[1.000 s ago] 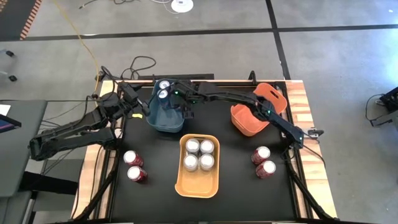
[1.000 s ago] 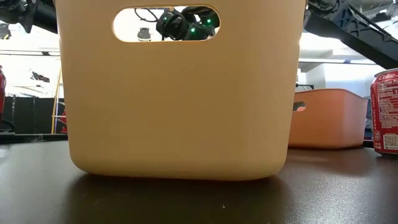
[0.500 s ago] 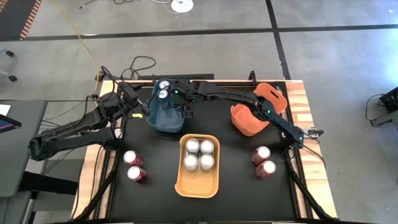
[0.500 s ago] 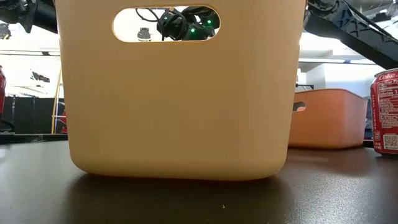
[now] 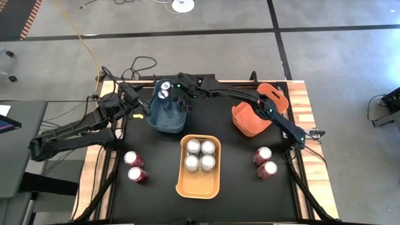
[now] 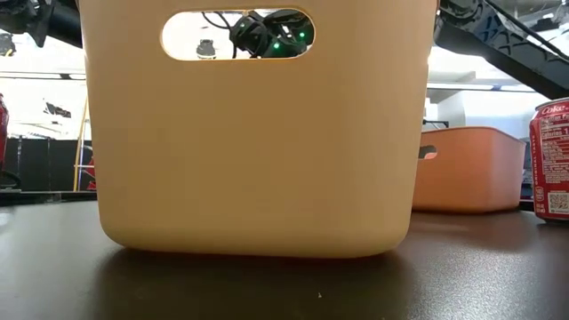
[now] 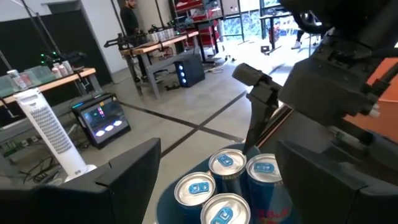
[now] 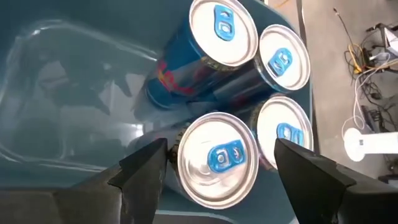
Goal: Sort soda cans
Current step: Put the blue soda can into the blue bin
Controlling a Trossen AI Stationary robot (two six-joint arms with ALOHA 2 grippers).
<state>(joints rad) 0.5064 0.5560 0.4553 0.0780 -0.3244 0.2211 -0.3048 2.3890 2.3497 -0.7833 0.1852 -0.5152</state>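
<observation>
From above, the right gripper [image 5: 177, 95] hangs over the teal bin [image 5: 166, 120], beside the yellow bin [image 5: 200, 181] of silver cans [image 5: 200, 155]. Its wrist view shows the fingers apart around a blue can [image 8: 216, 158] standing among three others, probably just released. The left gripper [image 7: 214, 180] waits open beside the teal bin.

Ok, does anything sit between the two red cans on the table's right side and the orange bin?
Nothing visible does: bare tabletop separates the red cans from the orange bin. The right arm crosses above the bin, not between them.
</observation>
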